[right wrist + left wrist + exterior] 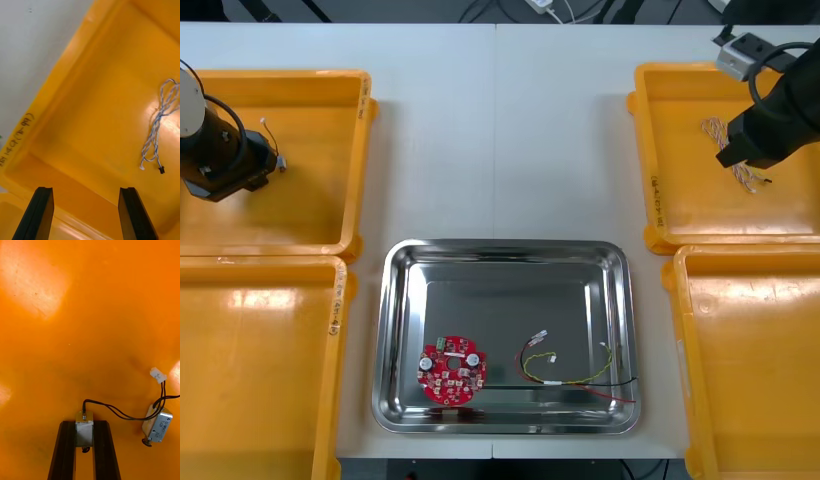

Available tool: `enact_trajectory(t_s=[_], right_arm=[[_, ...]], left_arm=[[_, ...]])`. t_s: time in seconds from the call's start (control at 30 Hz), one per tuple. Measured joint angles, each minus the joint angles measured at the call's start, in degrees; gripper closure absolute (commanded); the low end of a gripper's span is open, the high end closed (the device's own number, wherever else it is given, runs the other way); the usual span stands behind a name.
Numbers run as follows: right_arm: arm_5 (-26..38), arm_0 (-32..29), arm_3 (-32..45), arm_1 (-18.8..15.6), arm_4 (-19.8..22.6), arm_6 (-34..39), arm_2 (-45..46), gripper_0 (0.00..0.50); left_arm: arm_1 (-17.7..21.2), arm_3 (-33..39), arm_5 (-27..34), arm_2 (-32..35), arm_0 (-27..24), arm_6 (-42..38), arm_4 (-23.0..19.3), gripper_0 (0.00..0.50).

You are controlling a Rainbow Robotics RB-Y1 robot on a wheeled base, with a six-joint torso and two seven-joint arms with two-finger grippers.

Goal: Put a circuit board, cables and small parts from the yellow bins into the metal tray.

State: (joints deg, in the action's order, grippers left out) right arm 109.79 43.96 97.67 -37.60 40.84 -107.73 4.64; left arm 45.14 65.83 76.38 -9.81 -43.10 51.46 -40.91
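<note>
**Left hand has a part, right hand is open over the cable bin**

Quick rundown of where you're at. Your left hand (84, 424) is down in the far-left yellow bin (310, 82), clenched on a small metal part (84, 429) that sits squarely between the two black fingers (62, 450). A thin black wire (112, 410) curls off that part toward a second small metal part (157, 425), which lies just beside it on the bin floor with a white connector (158, 375) on its leads. I can't tell whether the gripped part is off the floor or resting on it.

Your right hand (85, 189) hangs over the far-right yellow bin (650, 130), fingers spread wide and gripping nothing. The twisted blue and white cable (159, 123) lies loose on that bin's floor, out past the fingertips and not touching them.

Between the bins on the bench (500, 130), the metal tray (505, 246) already has a round red circuit board (452, 373) near its front left corner and a red and yellow cable (575, 375) to the right of it, the two apart.
</note>
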Motion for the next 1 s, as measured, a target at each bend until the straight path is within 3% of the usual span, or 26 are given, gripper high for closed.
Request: enact_trajectory(t_s=[0.27, 0.6, 1.0], right_arm=[[0.0, 2.1, -9.1, 0.0, -5.4, -0.8, 3.3, 0.0], [-3.9, 7.3, -22.8, 0.0, -7.3, -4.1, 4.5, 0.0], [-13.1, 9.6, -30.0, 0.0, -7.6, -7.7, 3.9, 0.0]], left_arm=[[0.1, 1.5, 5.6, 0.0, -0.6, 1.4, -0.1, 0.498], [0.9, 10.7, 14.8, 0.0, -0.6, 1.4, 0.0, 0.499], [1.0, 19.2, 21.5, 0.9, -0.6, 1.4, 0.6, 0.498]])
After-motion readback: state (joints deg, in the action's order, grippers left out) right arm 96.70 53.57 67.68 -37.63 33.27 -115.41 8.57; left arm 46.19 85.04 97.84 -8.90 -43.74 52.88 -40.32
